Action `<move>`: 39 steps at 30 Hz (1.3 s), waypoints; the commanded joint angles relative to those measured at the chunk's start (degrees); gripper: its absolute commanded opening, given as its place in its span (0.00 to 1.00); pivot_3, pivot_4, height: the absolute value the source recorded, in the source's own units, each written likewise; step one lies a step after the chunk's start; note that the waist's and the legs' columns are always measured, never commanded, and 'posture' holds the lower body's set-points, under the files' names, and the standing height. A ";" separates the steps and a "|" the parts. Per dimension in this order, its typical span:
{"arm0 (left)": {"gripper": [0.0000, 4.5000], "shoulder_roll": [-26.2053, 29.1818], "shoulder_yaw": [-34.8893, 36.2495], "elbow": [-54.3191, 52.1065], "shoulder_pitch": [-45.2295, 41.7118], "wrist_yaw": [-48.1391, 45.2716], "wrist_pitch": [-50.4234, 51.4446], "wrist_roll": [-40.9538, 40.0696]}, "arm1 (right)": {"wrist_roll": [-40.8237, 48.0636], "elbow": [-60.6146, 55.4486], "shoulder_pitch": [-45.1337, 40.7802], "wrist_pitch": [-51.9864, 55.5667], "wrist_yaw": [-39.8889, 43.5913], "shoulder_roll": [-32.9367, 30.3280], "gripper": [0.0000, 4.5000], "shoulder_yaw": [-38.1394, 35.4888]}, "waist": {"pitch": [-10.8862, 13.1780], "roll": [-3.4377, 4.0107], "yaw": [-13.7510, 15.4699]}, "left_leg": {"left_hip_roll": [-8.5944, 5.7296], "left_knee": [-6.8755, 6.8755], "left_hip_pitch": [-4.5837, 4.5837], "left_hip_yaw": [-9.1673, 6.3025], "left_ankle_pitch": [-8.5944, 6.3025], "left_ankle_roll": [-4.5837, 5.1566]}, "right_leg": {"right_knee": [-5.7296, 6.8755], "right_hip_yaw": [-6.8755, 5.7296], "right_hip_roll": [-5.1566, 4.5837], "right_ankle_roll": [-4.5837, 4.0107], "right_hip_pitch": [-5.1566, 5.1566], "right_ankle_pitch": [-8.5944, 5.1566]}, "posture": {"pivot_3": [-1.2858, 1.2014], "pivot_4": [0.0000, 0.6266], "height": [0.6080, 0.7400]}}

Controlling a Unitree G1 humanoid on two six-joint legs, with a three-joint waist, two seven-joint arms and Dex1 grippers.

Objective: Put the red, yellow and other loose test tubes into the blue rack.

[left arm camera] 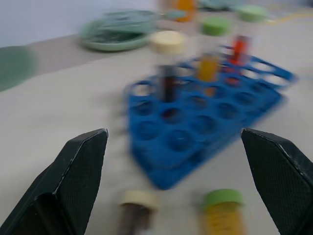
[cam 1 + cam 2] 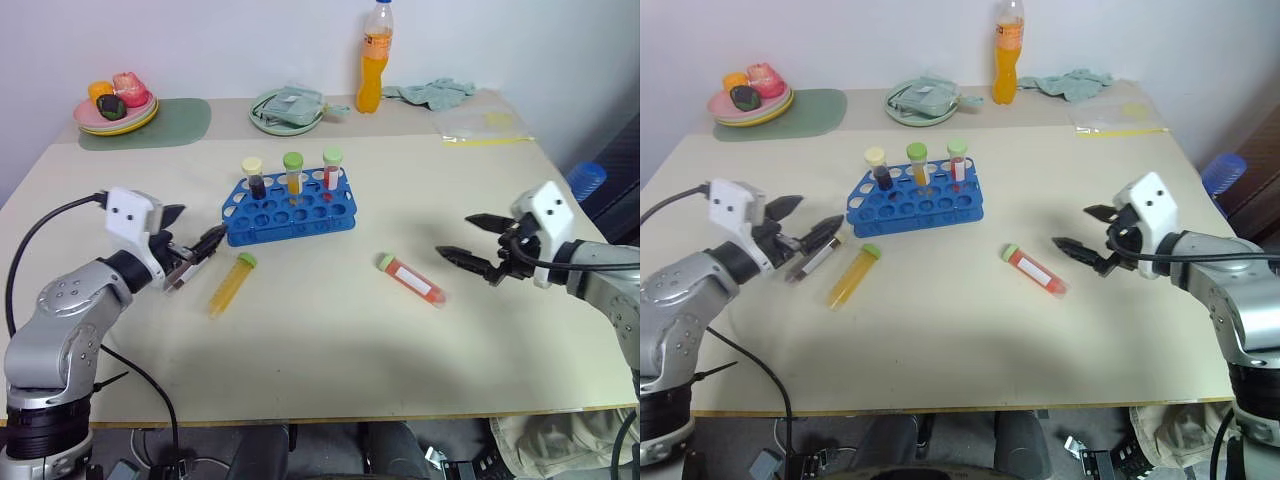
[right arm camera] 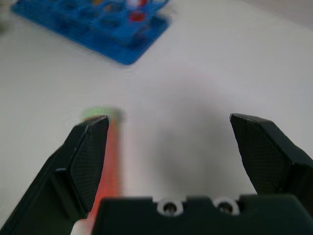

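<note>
On the table (image 2: 330, 330), the blue rack (image 2: 290, 212) stands at centre, three capped tubes already upright in its back row. Three test tubes lie loose: the yellow tube (image 2: 230, 284) at the rack's seven o'clock, the red tube (image 2: 412, 280) at its four o'clock, and a dark maroon tube (image 2: 812, 259) under the left gripper (image 2: 193, 246). Both the left and the right gripper (image 2: 470, 241) hold their fingers wide apart, empty. Each would do best to straddle its nearest tube mid-body before closing, then tip it upright.
</note>
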 commanded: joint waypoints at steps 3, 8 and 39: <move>0.99 0.42 -9.94 -1.20 -1.05 -6.55 -4.99 2.58 | 1.83 -4.63 -10.23 17.28 -2.02 -2.81 0.97 10.50 | 0.00 0.00 0.24 | 0.00 -0.05 -0.02 -0.04 0.00 0.00 | -0.06 -0.02 0.00 -0.01 0.01 0.00 | 0.52 0.24 1.00; 0.99 -0.89 -14.95 -2.51 -1.24 -8.71 -6.52 3.39 | 0.29 -1.51 -18.42 24.44 -4.46 0.15 0.97 18.20 | 0.00 0.00 0.16 | 0.00 -0.05 -0.21 -0.08 -0.03 0.05 | -0.24 -0.06 -0.01 0.01 -0.08 0.01 | 0.52 0.24 1.00; 1.00 -3.83 -16.51 -6.37 7.40 -6.73 -10.58 4.57 | 0.06 5.44 -23.38 0.51 -3.94 17.23 0.18 7.49 | 0.01 0.02 0.01 | -0.01 -0.06 -0.21 -0.08 -0.06 0.10 | -0.28 -0.11 0.01 0.03 -0.08 0.02 | 0.52 0.24 1.00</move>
